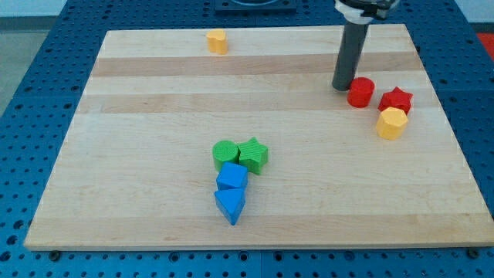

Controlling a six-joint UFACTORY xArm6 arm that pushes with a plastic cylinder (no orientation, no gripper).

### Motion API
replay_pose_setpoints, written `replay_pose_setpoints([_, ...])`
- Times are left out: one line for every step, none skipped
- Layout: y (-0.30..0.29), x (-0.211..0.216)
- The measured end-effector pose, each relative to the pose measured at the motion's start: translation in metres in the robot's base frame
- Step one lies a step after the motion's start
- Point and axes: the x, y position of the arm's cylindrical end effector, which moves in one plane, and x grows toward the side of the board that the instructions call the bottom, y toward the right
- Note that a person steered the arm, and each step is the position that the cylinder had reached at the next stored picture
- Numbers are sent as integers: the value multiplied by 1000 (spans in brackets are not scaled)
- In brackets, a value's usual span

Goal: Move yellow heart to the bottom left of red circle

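The rod's tip (343, 87), which has no jaws to open, touches the red circular block's (360, 93) left; the small yellow heart-shaped block (217, 42) sits far left.

On the board (139, 116), my tip (342, 87) is touching the red circle (360, 92) from the view's left; the red star (396, 100) is sitting just right of it, the yellow hexagon (391, 123) touching below the star. The yellow heart (217, 41) is lying alone at the top. Near the bottom, the green circle (225, 153) and green star (253, 154) are sitting side by side, the blue cube (231, 177) and blue triangle (230, 205) stacking below
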Motion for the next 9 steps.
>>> replay_pose_setpoints([28,8])
replay_pose_setpoints([5,9])
replay_pose_setpoints([-88,12])
replay_pose_setpoints([-196,7])
replay_pose_setpoints([-293,-37])
replay_pose_setpoints([-317,-99])
replay_pose_setpoints([-262,-137])
replay_pose_setpoints([-192,-138])
replay_pose_setpoints([-133,-138])
